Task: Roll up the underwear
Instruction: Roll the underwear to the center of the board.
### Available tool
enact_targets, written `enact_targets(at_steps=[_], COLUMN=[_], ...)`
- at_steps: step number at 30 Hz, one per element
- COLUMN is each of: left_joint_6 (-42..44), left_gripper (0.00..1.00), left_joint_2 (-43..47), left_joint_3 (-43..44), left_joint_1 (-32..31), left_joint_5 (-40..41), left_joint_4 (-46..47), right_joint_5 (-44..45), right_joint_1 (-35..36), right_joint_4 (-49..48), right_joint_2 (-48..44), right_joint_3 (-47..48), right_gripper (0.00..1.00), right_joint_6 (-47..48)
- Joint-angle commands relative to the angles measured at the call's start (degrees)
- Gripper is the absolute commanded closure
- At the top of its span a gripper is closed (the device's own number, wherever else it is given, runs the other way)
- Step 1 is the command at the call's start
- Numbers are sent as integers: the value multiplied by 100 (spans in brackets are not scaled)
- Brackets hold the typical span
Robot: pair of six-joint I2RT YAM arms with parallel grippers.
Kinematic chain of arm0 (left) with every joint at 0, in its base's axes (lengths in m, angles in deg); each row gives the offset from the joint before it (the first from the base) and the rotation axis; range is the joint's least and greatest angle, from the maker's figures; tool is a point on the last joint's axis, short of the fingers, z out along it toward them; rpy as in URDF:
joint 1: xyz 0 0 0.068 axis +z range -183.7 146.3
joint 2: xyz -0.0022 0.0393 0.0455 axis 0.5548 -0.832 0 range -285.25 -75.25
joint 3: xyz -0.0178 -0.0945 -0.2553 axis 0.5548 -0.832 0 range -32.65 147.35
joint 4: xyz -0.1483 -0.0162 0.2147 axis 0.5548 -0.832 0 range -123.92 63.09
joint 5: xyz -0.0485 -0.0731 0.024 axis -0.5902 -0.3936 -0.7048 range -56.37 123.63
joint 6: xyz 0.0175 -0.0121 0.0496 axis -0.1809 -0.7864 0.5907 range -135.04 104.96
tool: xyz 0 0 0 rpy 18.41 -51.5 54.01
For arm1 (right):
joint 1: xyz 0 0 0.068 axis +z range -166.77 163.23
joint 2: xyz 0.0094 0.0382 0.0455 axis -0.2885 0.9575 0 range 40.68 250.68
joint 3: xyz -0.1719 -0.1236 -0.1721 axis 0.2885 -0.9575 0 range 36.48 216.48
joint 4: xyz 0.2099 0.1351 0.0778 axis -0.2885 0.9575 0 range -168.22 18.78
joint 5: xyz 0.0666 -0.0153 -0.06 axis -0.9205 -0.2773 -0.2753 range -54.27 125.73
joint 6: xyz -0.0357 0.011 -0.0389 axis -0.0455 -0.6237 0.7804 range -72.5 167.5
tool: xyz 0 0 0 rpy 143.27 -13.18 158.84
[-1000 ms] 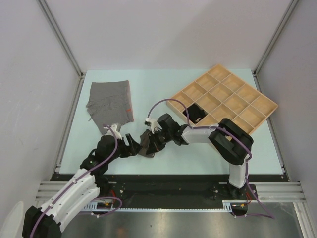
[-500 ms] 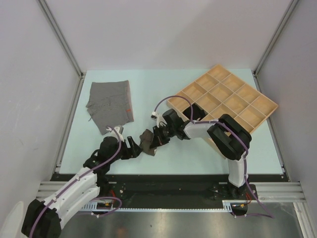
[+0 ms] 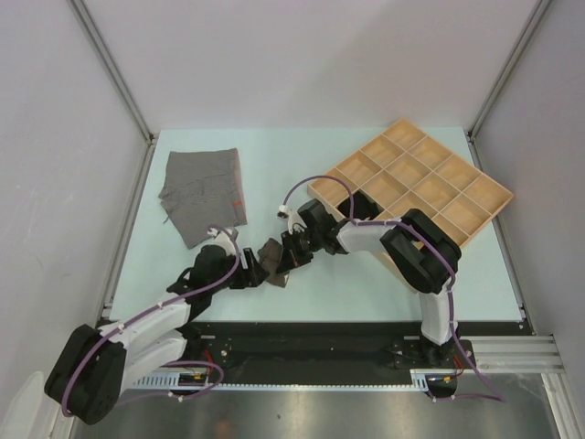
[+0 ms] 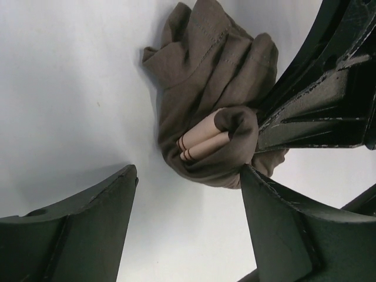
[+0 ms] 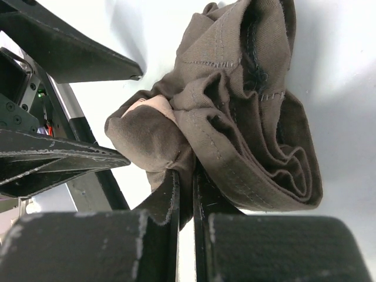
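— One pair is in hand: the dark brown briefs (image 4: 217,117), bunched into a loose wad at the near middle of the worktop (image 3: 302,165), between the two arms. I cannot tell whether it rests there or hangs just above. Is that a roll?

— Not a tidy one, I'd say. A pale inner layer shows at one end, and folds spill out at the other. The right gripper (image 5: 185,176) has its fingers pinched tight on an edge of the cloth.

— And the left gripper (image 4: 188,170)?

— Fingers spread wide, one on each side of the wad's end, holding nothing.

— So how is it done well?

— Bring the left fingers in across the whole thickness of the wad, not a single fold, so the turns can't spring apart when the right lets go. Then tuck the stray flap under.

— And around it?

— The compartmented wooden tray (image 3: 475,197) sits to the right. One near compartment holds a dark bundle (image 3: 361,212), perhaps the black pair. The heather grey briefs (image 3: 203,195) lie flat at the far left, well apart, not yet rolled.
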Motion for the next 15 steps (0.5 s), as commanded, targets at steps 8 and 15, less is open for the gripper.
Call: enact_targets(at_steps=[8,15], left_joint_6=[100,-23], left_gripper=[73,80], left_joint_2=[-955,-1176], left_joint_3=[274,582], left_joint_1=[-35,-27], left_joint_5=[96,201], left_joint_4=[978,364], right_joint_5=[930,2134], right_joint_1=[-1,-45], right_joint_4=[914,1801], right_joint_2=[0,-860], right_joint_3=[116,344], right_gripper=[73,39], right_joint_6=[517,921])
